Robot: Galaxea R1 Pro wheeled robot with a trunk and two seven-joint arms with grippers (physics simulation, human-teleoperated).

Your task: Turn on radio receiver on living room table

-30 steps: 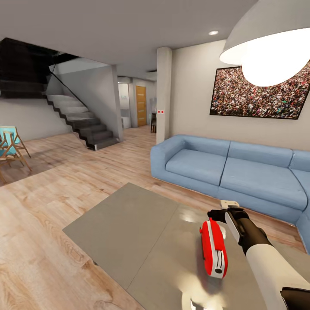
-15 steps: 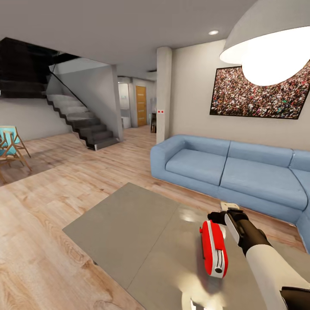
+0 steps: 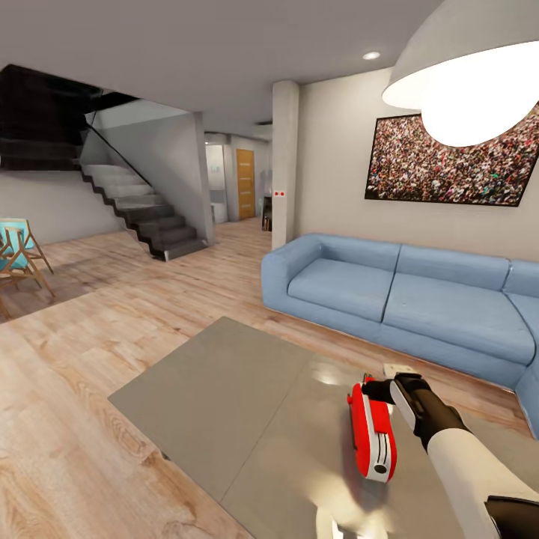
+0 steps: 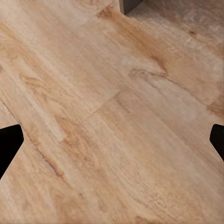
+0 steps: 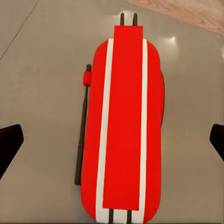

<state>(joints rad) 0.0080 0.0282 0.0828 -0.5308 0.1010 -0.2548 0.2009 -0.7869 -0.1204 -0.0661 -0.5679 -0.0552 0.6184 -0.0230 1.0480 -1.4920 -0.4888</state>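
Radio upright on table, near its sofa-side edge, aerial along one side. Right gripper just above far end of radio, fingers spread wide, nothing held. Left gripper over plank floor, released, empty. Risk: narrow red case on glossy top; off-centre push likely to tip or slide it, or snag aerial. Blue sofa beyond, stairs far left.
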